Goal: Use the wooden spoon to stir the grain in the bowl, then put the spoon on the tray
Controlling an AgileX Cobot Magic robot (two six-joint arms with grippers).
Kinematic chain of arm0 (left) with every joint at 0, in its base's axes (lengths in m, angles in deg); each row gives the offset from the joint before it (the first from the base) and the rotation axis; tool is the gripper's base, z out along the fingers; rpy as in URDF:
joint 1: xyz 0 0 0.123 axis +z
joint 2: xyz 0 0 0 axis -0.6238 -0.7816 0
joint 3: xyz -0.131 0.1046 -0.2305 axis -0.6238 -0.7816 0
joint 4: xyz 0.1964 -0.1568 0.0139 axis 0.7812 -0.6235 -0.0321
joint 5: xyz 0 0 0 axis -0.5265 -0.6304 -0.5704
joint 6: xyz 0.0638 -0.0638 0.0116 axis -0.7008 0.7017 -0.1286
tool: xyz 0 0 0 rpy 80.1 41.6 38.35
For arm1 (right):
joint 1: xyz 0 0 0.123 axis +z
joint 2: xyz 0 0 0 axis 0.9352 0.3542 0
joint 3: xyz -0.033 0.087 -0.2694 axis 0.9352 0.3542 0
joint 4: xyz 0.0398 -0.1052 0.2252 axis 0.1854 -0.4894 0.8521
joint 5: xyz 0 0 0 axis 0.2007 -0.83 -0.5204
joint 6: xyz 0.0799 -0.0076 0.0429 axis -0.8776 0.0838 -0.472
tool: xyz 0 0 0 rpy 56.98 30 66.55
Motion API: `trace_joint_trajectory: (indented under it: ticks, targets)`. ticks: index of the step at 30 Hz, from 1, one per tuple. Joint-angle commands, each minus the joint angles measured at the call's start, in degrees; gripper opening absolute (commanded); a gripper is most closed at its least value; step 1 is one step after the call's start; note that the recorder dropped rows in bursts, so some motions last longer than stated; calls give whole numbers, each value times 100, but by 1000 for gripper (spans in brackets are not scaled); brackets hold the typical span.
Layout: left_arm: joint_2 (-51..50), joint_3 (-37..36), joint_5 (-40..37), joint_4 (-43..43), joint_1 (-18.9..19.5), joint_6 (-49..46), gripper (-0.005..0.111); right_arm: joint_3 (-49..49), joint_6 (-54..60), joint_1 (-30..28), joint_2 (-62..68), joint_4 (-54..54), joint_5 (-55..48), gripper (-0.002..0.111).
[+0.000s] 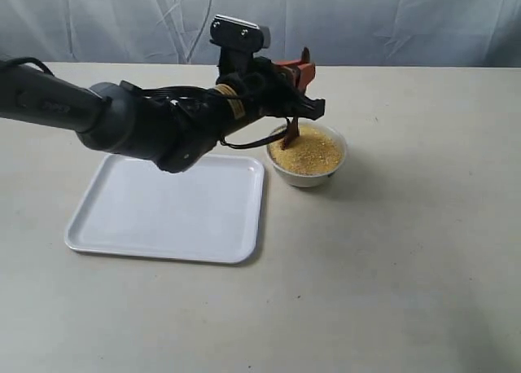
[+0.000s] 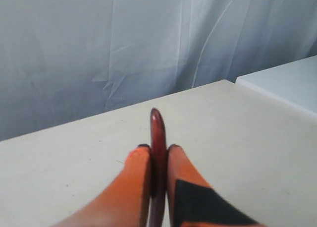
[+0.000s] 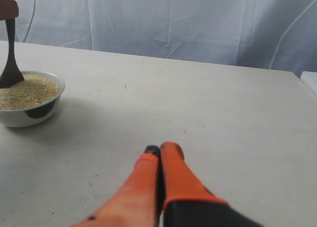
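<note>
The small white bowl (image 1: 308,155) holds a mound of yellow grain (image 1: 308,151); both also show in the right wrist view as bowl (image 3: 29,110) and grain (image 3: 27,90). The dark wooden spoon (image 1: 291,133) stands nearly upright with its round end in the grain, also seen as spoon (image 3: 10,63). My left gripper (image 1: 297,88) is shut on the spoon's handle (image 2: 158,138) above the bowl. The flat white tray (image 1: 171,210) lies left of the bowl. My right gripper (image 3: 159,150) is shut with nothing in it, high over the table, outside the exterior view.
A pale curtain hangs behind the beige table (image 1: 407,267). A separate white surface (image 2: 287,83) adjoins the table's far corner in the left wrist view. The left arm (image 1: 122,125) stretches across above the tray's far edge.
</note>
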Motion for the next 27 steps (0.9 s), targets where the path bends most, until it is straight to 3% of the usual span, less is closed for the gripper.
trace_joint_trajectory:
  ticks: [1,14,27]
  targets:
    - [27,22,408,3,-90,410,0,10,-2,-25,-39,-10,42,0]
    - [351,22,-165,-406,28,-214,0,10,-2,-25,-39,-10,42,0]
    - [-49,22,17,-214,-3,315,0,10,-4,-25,-39,-22,42,0]
